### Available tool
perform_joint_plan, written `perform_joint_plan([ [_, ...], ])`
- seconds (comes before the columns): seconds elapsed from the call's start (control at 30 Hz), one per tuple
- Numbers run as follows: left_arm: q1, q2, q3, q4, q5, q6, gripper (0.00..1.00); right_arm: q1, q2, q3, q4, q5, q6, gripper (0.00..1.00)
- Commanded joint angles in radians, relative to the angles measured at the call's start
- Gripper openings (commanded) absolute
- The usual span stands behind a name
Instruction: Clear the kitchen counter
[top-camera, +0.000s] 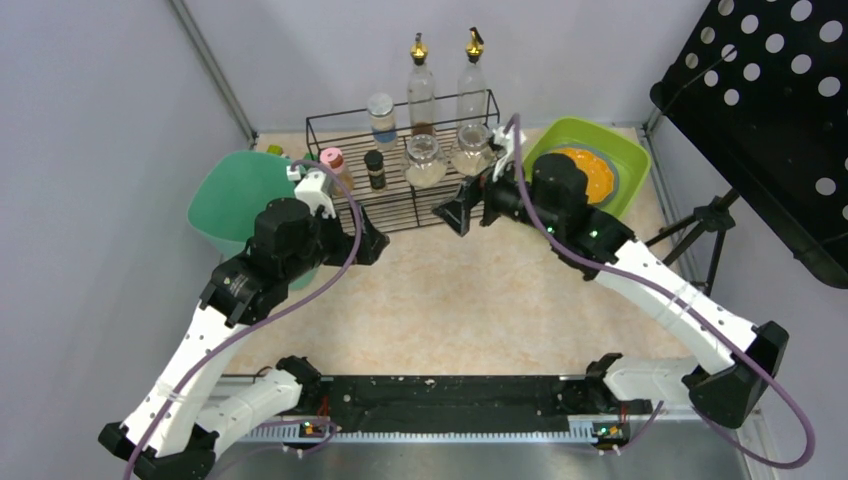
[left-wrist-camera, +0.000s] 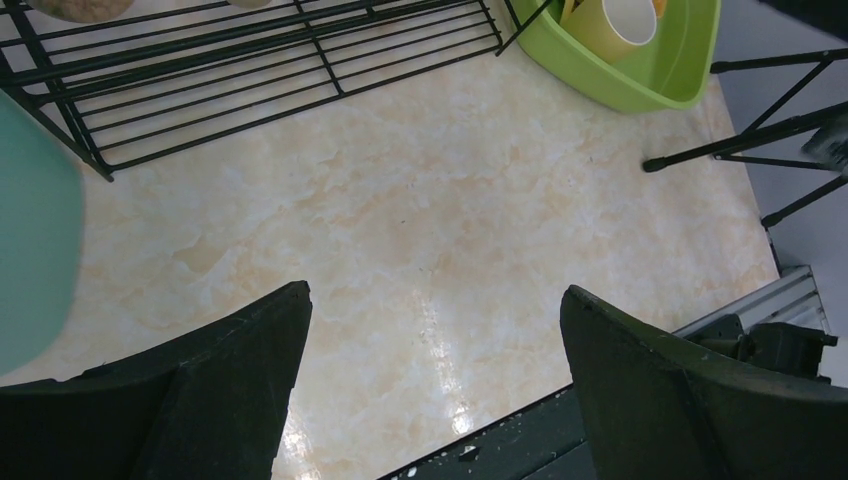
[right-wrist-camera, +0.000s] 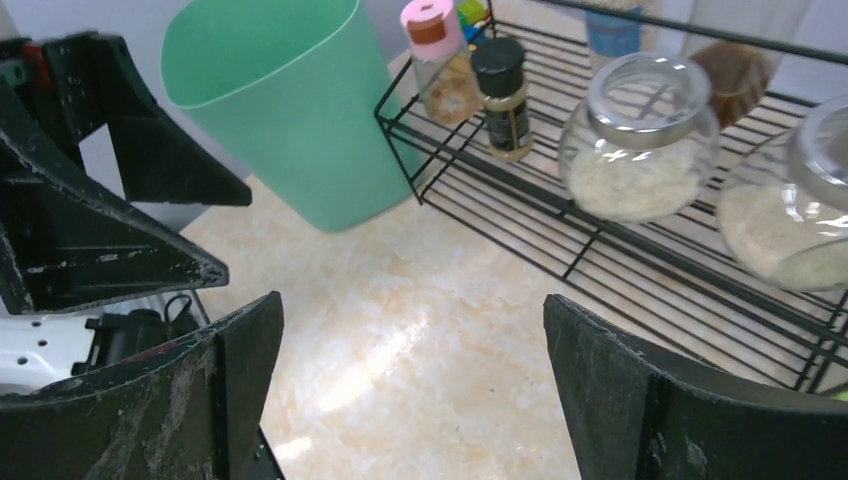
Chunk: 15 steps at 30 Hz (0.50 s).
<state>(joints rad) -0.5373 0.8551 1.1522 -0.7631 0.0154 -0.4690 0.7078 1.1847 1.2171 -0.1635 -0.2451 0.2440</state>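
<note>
The kitchen counter (top-camera: 460, 290) is a beige marbled top; its middle shows bare in the left wrist view (left-wrist-camera: 420, 200) and the right wrist view (right-wrist-camera: 430, 330). My left gripper (top-camera: 368, 242) hovers above the counter beside the rack's front left corner, open and empty (left-wrist-camera: 435, 290). My right gripper (top-camera: 460, 212) hovers at the rack's front right, open and empty (right-wrist-camera: 412, 298). The left gripper's fingers (right-wrist-camera: 110, 200) show at the left of the right wrist view.
A black wire rack (top-camera: 410, 205) at the back holds two round glass jars (top-camera: 425, 160), spice bottles (top-camera: 375, 170) and oil bottles (top-camera: 421, 85). A teal bin (top-camera: 235, 195) stands left. A lime tub (top-camera: 632, 150) with orange dishes (top-camera: 590, 170) stands right. A tripod (top-camera: 705, 225) is beyond it.
</note>
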Motion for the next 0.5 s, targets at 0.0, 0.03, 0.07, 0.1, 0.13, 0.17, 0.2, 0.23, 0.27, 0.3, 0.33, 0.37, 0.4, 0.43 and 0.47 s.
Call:
perform_joint_plan([
  [0.0,0.003,0.002,0.039,0.056,-0.053,-0.012,0.99,0.13,0.061,0.065,-0.106,0.205,-0.047,0.99],
  [0.03,0.003,0.008,0.04,0.054,-0.054,-0.014,0.99,0.154,0.072,0.061,-0.118,0.234,-0.043,0.99],
  [0.07,0.003,0.013,0.041,0.055,-0.056,-0.016,0.99,0.177,0.079,0.05,-0.114,0.275,-0.037,0.99],
  [0.1,0.002,0.019,0.042,0.056,-0.054,-0.016,0.99,0.204,0.083,0.037,-0.104,0.324,-0.032,0.99],
  [0.13,0.003,0.023,0.043,0.06,-0.054,-0.016,0.99,0.245,0.085,0.025,-0.097,0.386,-0.03,0.99],
  [0.17,0.003,0.028,0.041,0.063,-0.053,-0.016,0.99,0.269,0.089,0.017,-0.098,0.45,-0.026,0.99],
  [0.2,0.002,0.033,0.041,0.067,-0.055,-0.016,0.99,0.284,0.099,0.014,-0.107,0.495,-0.018,0.99],
  [0.23,0.002,0.038,0.041,0.07,-0.055,-0.016,0.99,0.29,0.111,0.013,-0.119,0.523,-0.007,0.99],
  [0.27,0.003,0.043,0.041,0.074,-0.052,-0.015,0.99,0.292,0.122,0.014,-0.133,0.532,0.008,0.99],
  [0.3,0.003,0.049,0.041,0.079,-0.043,-0.013,0.99,0.292,0.13,0.011,-0.145,0.532,0.018,0.99],
  [0.33,0.003,0.054,0.041,0.084,-0.03,-0.011,0.99,0.292,0.137,0.007,-0.152,0.535,0.025,0.99],
  [0.37,0.003,0.059,0.041,0.09,-0.021,-0.006,0.99,0.293,0.139,-0.001,-0.156,0.538,0.031,0.99],
  [0.4,0.003,0.062,0.039,0.094,0.014,-0.004,0.99,0.293,0.137,-0.01,-0.157,0.542,0.033,0.99],
  [0.43,0.002,0.063,0.036,0.1,0.031,0.0,0.99,0.294,0.133,-0.019,-0.156,0.547,0.033,0.99],
  [0.47,0.003,0.063,0.03,0.108,0.05,0.004,0.99,0.294,0.126,-0.028,-0.158,0.557,0.029,0.99],
])
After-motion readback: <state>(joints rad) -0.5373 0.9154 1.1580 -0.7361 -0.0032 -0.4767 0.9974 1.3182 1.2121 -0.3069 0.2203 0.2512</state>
